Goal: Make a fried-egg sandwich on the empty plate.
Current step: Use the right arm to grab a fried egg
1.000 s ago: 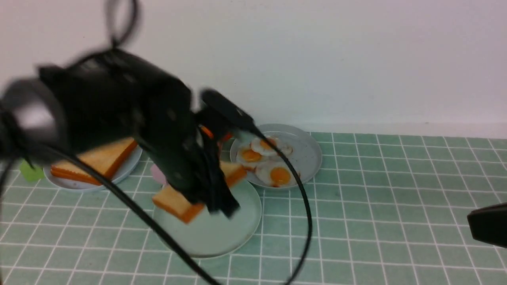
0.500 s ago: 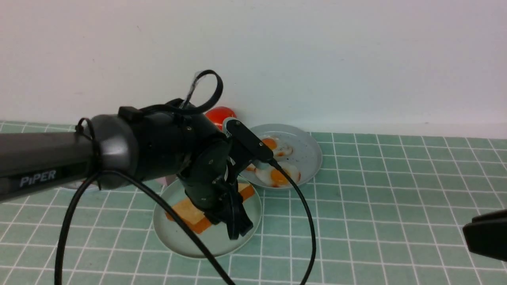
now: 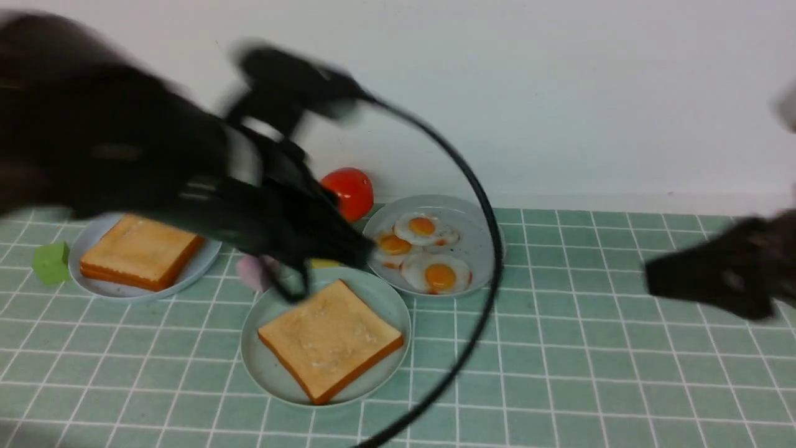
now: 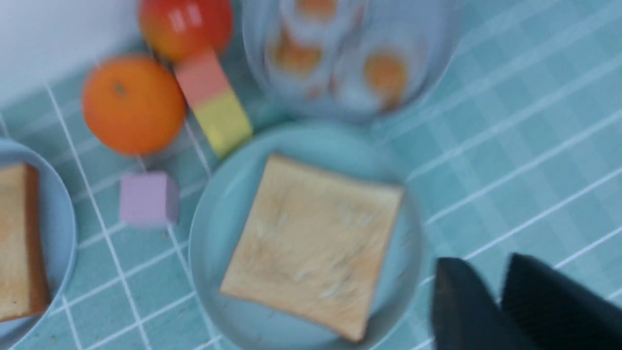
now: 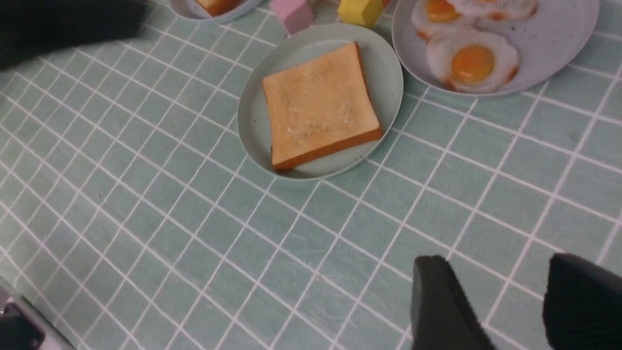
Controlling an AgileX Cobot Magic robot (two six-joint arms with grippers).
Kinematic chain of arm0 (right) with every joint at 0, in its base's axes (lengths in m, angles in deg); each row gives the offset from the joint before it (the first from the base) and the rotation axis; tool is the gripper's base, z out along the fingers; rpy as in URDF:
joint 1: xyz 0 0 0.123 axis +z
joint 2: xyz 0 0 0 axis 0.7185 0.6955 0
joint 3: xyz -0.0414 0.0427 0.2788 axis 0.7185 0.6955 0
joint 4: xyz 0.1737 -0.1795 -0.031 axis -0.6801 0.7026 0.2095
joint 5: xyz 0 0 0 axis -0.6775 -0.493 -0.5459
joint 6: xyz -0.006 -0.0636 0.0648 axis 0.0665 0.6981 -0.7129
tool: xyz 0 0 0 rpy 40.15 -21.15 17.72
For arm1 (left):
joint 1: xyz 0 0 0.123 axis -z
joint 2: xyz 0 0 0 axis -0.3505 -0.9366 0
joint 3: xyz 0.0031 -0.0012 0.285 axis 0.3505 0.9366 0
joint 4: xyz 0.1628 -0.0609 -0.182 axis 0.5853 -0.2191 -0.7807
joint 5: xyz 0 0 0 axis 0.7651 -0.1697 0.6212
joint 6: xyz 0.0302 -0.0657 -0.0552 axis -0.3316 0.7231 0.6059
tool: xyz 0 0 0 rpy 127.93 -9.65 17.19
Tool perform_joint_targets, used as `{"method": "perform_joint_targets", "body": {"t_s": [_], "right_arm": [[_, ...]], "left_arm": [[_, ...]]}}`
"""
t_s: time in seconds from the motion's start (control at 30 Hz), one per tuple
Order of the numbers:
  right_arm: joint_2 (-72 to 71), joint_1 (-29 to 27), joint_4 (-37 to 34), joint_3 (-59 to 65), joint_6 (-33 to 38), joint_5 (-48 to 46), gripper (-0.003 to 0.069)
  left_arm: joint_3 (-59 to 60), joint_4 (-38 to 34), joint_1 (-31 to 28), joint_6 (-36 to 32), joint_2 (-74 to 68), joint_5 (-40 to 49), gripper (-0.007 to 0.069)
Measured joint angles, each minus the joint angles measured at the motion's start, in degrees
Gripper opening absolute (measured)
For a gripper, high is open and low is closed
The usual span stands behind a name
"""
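I see toast slice [image 3: 329,339] flat on mint-green plate [image 3: 270,376] | left gripper [image 4: 488,272]: jaws nearly together, empty | right gripper [image 5: 500,272]: jaws well apart, empty

One golden toast slice [image 3: 329,339] lies flat on the mint-green plate [image 3: 267,367], fried eggs [image 3: 435,274] apart just behind it.

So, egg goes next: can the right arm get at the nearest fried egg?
Probably yes: the right gripper is open and empty, with only bare tiles between it and the nearest fried egg.
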Motion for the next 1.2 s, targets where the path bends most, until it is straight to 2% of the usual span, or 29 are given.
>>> {"method": "perform_joint_targets", "body": {"t_s": [0.07,0.1,0.33,0.53,0.6,0.7,0.73,0.77,0.97,1.2], "right_arm": [[6.02,0.0,-1.32,-2.6,0.57,0.44,0.0302],[6.63,0.0,-1.56,-3.17,0.62,0.5,0.0301],[27.71,2.92,-2.5,-15.55,8.06,3.3,0.0262],[39.22,7.18,5.38,-26.66,18.35,6.48,0.0253],[43.96,8.08,9.41,-30.78,24.01,7.9,0.0255],[48.86,8.62,12.37,-34.29,31.49,9.61,0.0272],[51.9,8.66,12.94,-35.76,36.19,10.66,0.029],[54.0,8.66,12.87,-36.68,40.73,12.08,0.0315],[61.2,9.67,9.74,-37.7,55.09,22.0,0.0441],[63.45,10.58,6.31,-37.81,57.72,30.48,0.0491]], "left_arm": [[4.86,-0.64,0.0,0.54,7.3,-2.64,-0.0013],[4.86,-0.64,0.0,0.63,7.3,-2.95,-0.0013],[27.68,-1.02,0.0,5.55,32.41,-15.47,-0.0013],[37.7,0.3,0.0,12.01,44.15,-20.92,-0.0013],[39.29,0.87,0.0,13.5,46.29,-21.81,-0.0013],[39.69,1.18,0.0,14.02,46.82,-22.07,-0.0013],[39.78,1.23,0.0,14.09,46.88,-22.29,-0.0013],[39.85,1.23,0.0,14.14,46.88,-22.36,-0.0013],[40.01,1.8,0.0,14.14,46.88,-23.37,-0.0013],[40.01,1.91,0.0,14.19,46.88,-24.36,-0.0013]]}}
